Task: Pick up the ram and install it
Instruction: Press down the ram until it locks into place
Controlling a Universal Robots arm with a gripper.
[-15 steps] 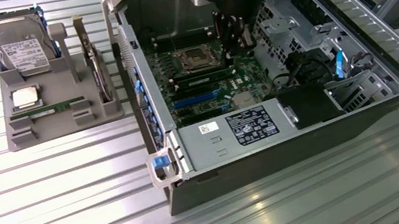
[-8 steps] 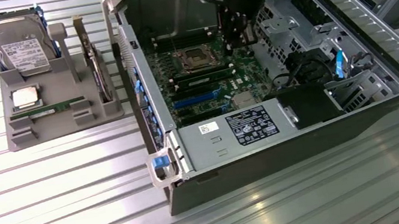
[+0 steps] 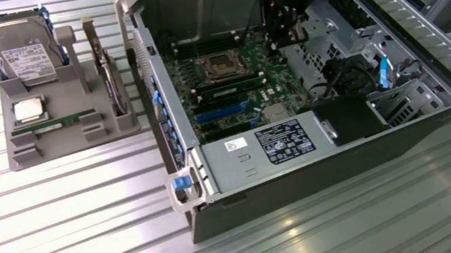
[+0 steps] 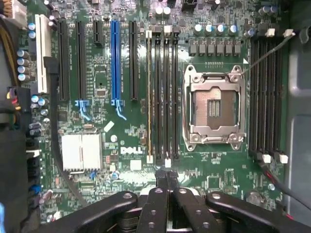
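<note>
A ram stick [image 3: 55,122], thin and green, lies in a slot at the front of the grey holder [image 3: 72,142] on the exterior view's left. A second ram stick [image 3: 233,88] stands seated in a memory slot beside the CPU socket [image 3: 221,65] of the open computer case [image 3: 304,154]. In the wrist view this seated ram [image 4: 149,97] shows edge-on as a thin pale line. My gripper [image 3: 290,38] hangs inside the case above the motherboard. Its black fingers [image 4: 160,194] are pressed together, the gripper [image 4: 167,175] shut with nothing visible between them, over the end of the memory slots [image 4: 165,97].
The holder also carries a silver hard drive [image 3: 25,53], a square CPU chip [image 3: 28,110] and a thin card on edge [image 3: 107,77]. Case walls, the power supply [image 3: 266,147], cables [image 3: 337,77] and a drive cage [image 3: 405,103] surround the motherboard.
</note>
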